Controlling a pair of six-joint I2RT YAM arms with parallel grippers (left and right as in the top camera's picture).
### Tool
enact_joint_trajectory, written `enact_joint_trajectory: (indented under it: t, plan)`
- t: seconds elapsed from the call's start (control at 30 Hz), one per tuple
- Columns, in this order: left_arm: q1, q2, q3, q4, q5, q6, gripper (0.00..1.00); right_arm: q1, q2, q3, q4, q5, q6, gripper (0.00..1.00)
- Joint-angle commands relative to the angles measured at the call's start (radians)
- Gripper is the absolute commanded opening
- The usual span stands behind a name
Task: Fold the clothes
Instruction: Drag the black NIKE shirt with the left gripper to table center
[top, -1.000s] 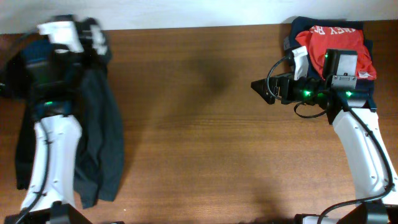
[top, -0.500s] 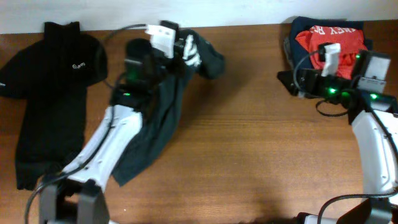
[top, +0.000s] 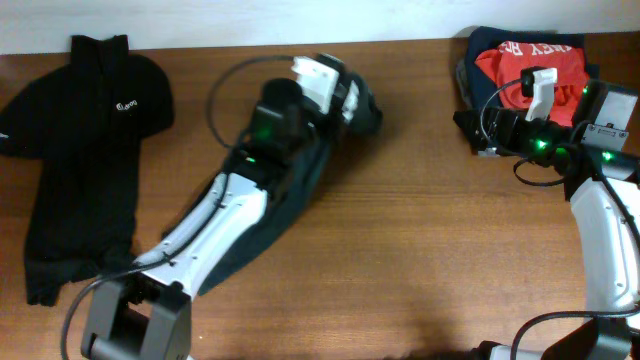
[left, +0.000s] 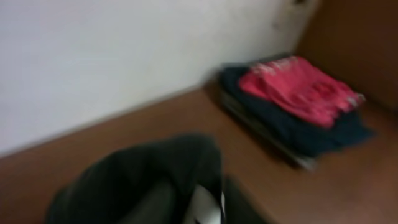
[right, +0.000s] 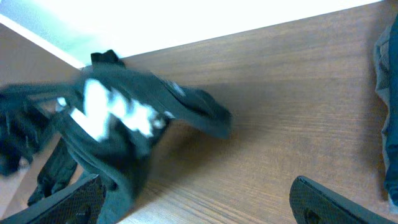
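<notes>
The clothes, a dark T-shirt (top: 306, 182) with white lettering, hang bunched around my left gripper (top: 346, 96) at the back middle of the table and trail down toward the front left under the arm. In the left wrist view the T-shirt (left: 155, 171) fills the bottom as a blur and hides the fingers, so whether it is held does not show. In the right wrist view the T-shirt (right: 199, 117) drapes off the left arm. My right gripper (right: 202, 202) stands open and wide above bare wood, near the back right (top: 470, 132).
A black collared polo (top: 80, 130) with a small white chest logo lies flat at the far left. A folded red-orange and navy stack (top: 530, 55) sits in the back right corner, also in the left wrist view (left: 298, 93). A white wall runs behind the table.
My left arm has swung from the far left to the back middle, dragging the T-shirt off the polo. The right arm has drawn back a little to the right.
</notes>
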Motion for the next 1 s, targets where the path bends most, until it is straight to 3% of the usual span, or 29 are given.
enact_joint_trajectory:
  t: [0.0,0.03,0.17,0.3,0.37,0.4,0.47,0.6,0.67,0.83,0.97]
  plan:
    - [-0.088,0.014,0.011,-0.061,0.036,-0.006,0.58,-0.003,-0.002,0.023,0.02,-0.012,0.005,0.99]
    - [-0.106,0.018,0.011,-0.076,0.031,0.006,0.66,-0.003,-0.002,0.023,0.028,-0.012,0.006,0.99]
    - [-0.116,0.0,0.011,-0.089,-0.064,0.019,0.81,-0.003,-0.002,0.023,0.059,-0.013,0.039,0.99]
    - [-0.005,-0.091,0.021,-0.092,-0.08,-0.046,0.98,-0.003,-0.002,0.024,0.06,-0.012,0.038,0.99]
    - [0.112,-0.167,0.021,-0.136,-0.08,-0.093,0.99,0.002,-0.002,0.024,0.059,-0.011,0.039,0.95]
    - [0.155,-0.19,0.021,-0.164,-0.08,-0.093,0.99,0.01,-0.001,0.024,0.054,-0.003,0.039,0.8]
    - [0.25,-0.226,0.021,-0.236,-0.081,-0.092,0.99,0.046,-0.001,0.024,0.044,0.056,0.039,0.62]
    - [0.401,-0.237,0.021,-0.395,-0.08,-0.092,0.99,0.175,0.003,0.024,0.005,0.288,0.051,0.68]
    - [0.462,-0.232,0.02,-0.496,-0.08,-0.092,0.99,0.316,0.029,0.024,0.003,0.486,0.116,0.7]
    - [0.465,-0.195,0.02,-0.53,-0.08,-0.085,0.99,0.458,0.134,0.024,0.079,0.65,0.206,0.68]
    - [0.465,-0.157,0.02,-0.545,-0.08,-0.085,0.99,0.515,0.241,0.024,0.19,0.675,0.222,0.69]
